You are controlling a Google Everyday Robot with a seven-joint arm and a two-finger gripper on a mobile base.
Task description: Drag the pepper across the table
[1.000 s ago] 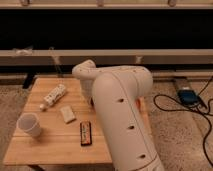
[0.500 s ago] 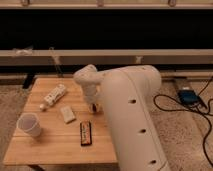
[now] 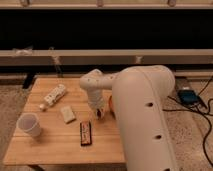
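Pepper hidden from view; gripper low over the table, grip state unclear

The white arm is bent sharply at its elbow — the forearm is turned downward. The pincer is held low, near the table.

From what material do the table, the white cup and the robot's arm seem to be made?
The table looks like pale, matt wood, since plank lines run along its top. The cup is plain matt white, perhaps paper or plastic; the look leaves that open. The arm has a smooth cream shell with a soft sheen, probably moulded plastic. The gripper hangs low over the table, right of the black bar.
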